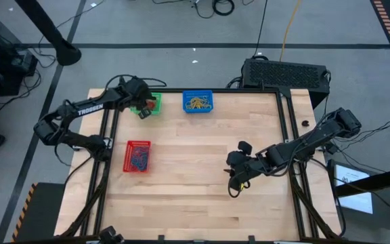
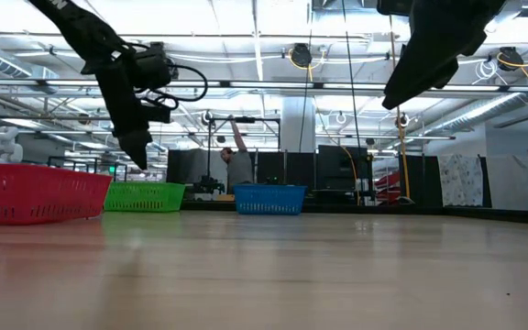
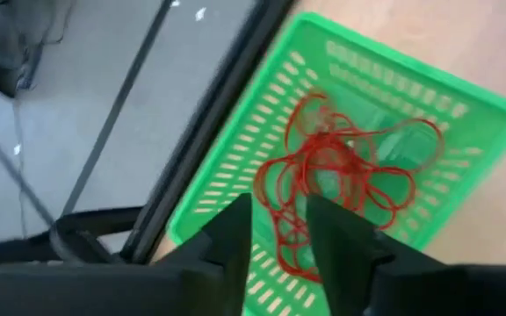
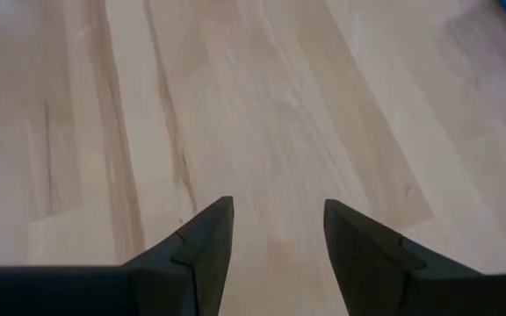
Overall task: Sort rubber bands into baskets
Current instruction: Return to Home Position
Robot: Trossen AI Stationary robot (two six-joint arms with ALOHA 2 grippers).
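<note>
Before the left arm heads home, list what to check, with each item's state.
1. Red rubber bands inside green basket: ok.
2. Left gripper open above that basket: ok.
3. No band snagged on its fingers: cannot tell; red loops show right behind the gap.
4. Right gripper open, empty, over the table: ok.
5. No loose bands on the table: ok, none show in the high view.

The pale wooden bench [image 1: 202, 169] carries three baskets: a green basket [image 1: 156, 106] and a blue basket [image 1: 198, 102] near each other along its far edge, and a red basket [image 1: 138, 156] toward its left side.
</note>
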